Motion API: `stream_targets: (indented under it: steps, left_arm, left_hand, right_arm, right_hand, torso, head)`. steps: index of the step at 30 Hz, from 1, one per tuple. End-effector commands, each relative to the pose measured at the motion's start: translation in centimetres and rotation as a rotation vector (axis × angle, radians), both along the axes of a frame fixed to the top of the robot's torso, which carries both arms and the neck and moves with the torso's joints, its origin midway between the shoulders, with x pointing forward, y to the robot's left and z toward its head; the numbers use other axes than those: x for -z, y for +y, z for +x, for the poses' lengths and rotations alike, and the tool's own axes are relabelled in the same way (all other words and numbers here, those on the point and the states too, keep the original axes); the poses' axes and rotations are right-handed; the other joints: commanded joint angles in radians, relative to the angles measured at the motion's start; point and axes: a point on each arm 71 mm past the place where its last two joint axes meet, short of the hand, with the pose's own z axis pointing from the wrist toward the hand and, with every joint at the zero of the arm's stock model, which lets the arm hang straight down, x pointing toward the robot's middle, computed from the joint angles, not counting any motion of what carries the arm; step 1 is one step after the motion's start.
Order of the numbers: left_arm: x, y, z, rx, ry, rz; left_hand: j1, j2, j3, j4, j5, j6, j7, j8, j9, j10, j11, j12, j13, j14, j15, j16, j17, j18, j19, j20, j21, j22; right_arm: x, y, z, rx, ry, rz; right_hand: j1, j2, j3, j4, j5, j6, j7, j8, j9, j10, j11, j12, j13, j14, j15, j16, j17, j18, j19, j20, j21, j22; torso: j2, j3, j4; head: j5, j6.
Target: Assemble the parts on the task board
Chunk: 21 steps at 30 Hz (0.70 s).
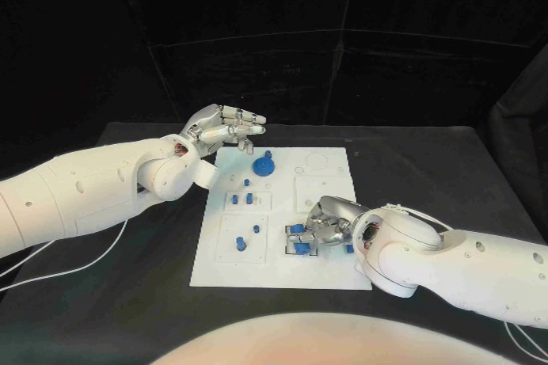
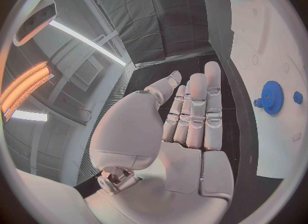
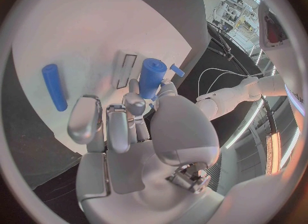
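Parts (image 1: pixel 299 240) sit across the board, where the right hand (image 1: pixel 331 226) pinches a blue peg (image 3: pixel 151 76), apparently to seat it; left hand (image 1: pixel 222 127) hovers empty, fingers apart.

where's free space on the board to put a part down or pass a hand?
Bare on the task board: the near strip along its front edge, and the far right corner beyond the blue gear. Crowded: the middle left column of small blue pegs, and the near right, where the right hand sits over blue parts. The left hand hovers at the far left corner.
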Motion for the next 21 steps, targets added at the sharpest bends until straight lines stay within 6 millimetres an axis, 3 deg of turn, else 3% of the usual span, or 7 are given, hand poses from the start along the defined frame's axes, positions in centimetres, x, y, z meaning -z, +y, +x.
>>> stream_targets:
  steps: [1, 3, 5, 8, 11, 15, 21]
  left_arm:
    - [-0.11, -0.18, -0.02, 0.014, 0.005, -0.009]
    - [-0.11, -0.19, -0.02, 0.015, 0.006, -0.009]
    - [-0.10, -0.19, -0.01, 0.015, 0.007, -0.009]
    - [-0.08, -0.13, 0.03, 0.014, 0.008, -0.007]
    - [-0.06, -0.05, 0.06, 0.012, 0.009, -0.006]
    - [-0.05, 0.01, 0.07, 0.012, 0.010, -0.005]
    - [-0.04, 0.00, 0.09, 0.013, 0.010, -0.005]
  left_hand:
    - [0.006, 0.001, -0.003, -0.004, -0.002, -0.004, 0.000, 0.006, -0.001, -0.006, 0.001, 0.002, -0.001, -0.005, 0.001, -0.006, -0.001, 0.013, -0.006, -0.001, -0.006, -0.002]
    - [0.006, 0.001, -0.003, -0.004, -0.002, -0.004, 0.000, 0.006, -0.001, -0.006, 0.001, 0.002, -0.001, -0.005, 0.001, -0.006, -0.001, 0.013, -0.006, -0.001, -0.006, -0.002]
    - [0.006, 0.001, -0.003, -0.004, -0.002, -0.005, 0.000, 0.007, -0.001, -0.006, 0.001, 0.003, -0.001, -0.006, 0.001, -0.007, -0.002, 0.013, -0.006, -0.001, -0.006, -0.002]
    - [0.006, 0.001, -0.003, -0.004, -0.002, -0.005, 0.000, 0.007, -0.001, -0.006, 0.001, 0.003, -0.001, -0.006, 0.001, -0.007, -0.002, 0.013, -0.006, -0.001, -0.006, -0.002]
    - [0.006, 0.001, -0.003, -0.004, -0.002, -0.005, 0.000, 0.007, -0.001, -0.006, 0.001, 0.003, -0.001, -0.006, 0.001, -0.007, -0.002, 0.013, -0.006, -0.001, -0.006, -0.002]
    - [0.006, 0.001, -0.003, -0.004, -0.002, -0.005, 0.000, 0.007, -0.001, -0.006, 0.001, 0.003, -0.001, -0.006, 0.001, -0.007, -0.002, 0.013, -0.006, -0.001, -0.006, -0.002]
    - [0.007, 0.001, -0.003, -0.005, -0.002, -0.005, 0.000, 0.007, -0.001, -0.006, 0.001, 0.003, -0.001, -0.007, 0.001, -0.007, -0.002, 0.013, -0.007, -0.001, -0.007, -0.002]
  right_arm:
    - [-0.10, 0.11, 0.13, -0.005, -0.014, -0.010]
    - [-0.14, 0.13, 0.19, -0.007, -0.027, -0.015]
    - [-0.22, 0.14, 0.28, -0.008, -0.046, -0.021]
    - [-0.28, 0.13, 0.33, -0.010, -0.061, -0.026]
    - [-0.34, 0.12, 0.32, -0.015, -0.069, -0.028]
    - [-0.42, 0.13, 0.19, -0.030, -0.071, -0.028]
    - [-0.54, 0.08, -0.03, -0.057, -0.072, -0.024]
  right_hand:
    - [-0.054, -0.036, 0.002, 0.005, -0.146, -0.010, 0.010, -0.011, 0.006, -0.018, 0.002, -0.036, -0.028, 0.050, -0.005, -0.011, -0.009, -0.017, -0.003, -0.004, -0.006, -0.006]
    - [-0.088, -0.080, 0.033, 0.007, -0.188, -0.020, 0.014, -0.016, 0.010, -0.035, 0.006, -0.071, -0.057, 0.048, -0.003, -0.019, -0.019, -0.016, -0.007, -0.001, -0.011, -0.013]
    - [-0.114, -0.128, 0.066, 0.008, -0.195, -0.036, 0.021, -0.023, 0.013, -0.078, 0.012, -0.154, -0.132, 0.044, 0.002, -0.028, -0.030, -0.014, -0.016, 0.003, -0.021, -0.029]
    - [-0.133, -0.150, 0.075, 0.009, -0.201, -0.043, 0.024, -0.024, 0.016, -0.094, 0.015, -0.189, -0.162, 0.043, 0.005, -0.032, -0.033, -0.013, -0.019, 0.005, -0.024, -0.034]
    - [-0.135, -0.149, 0.079, 0.009, -0.201, -0.043, 0.024, -0.023, 0.017, -0.094, 0.015, -0.191, -0.164, 0.043, 0.005, -0.033, -0.033, -0.013, -0.019, 0.005, -0.024, -0.033]
    - [-0.102, -0.119, 0.105, 0.005, -0.174, -0.043, 0.023, -0.019, 0.025, -0.089, 0.014, -0.194, -0.167, 0.044, 0.005, -0.035, -0.032, -0.013, -0.018, 0.006, -0.023, -0.030]
    - [0.006, -0.082, 0.127, -0.022, -0.080, -0.042, 0.020, -0.011, 0.038, -0.080, 0.012, -0.194, -0.167, 0.045, 0.003, -0.038, -0.031, -0.013, -0.017, 0.004, -0.023, -0.027]
  torso:
    - [0.000, -0.0002, -0.0012]
    - [0.000, -0.0004, -0.0013]
    - [0.000, -0.0002, -0.0011]
    - [0.000, -0.0002, -0.0009]
    - [0.000, 0.0002, -0.0012]
    - [0.000, 0.0004, -0.0009]
    - [-0.001, 0.0011, -0.0029]
  head:
    - [0.000, 0.001]
    - [0.000, 0.002]
    - [0.000, 0.003]
    - [0.001, 0.003]
    - [0.001, 0.003]
    - [0.001, 0.001]
    - [-0.001, 0.002]
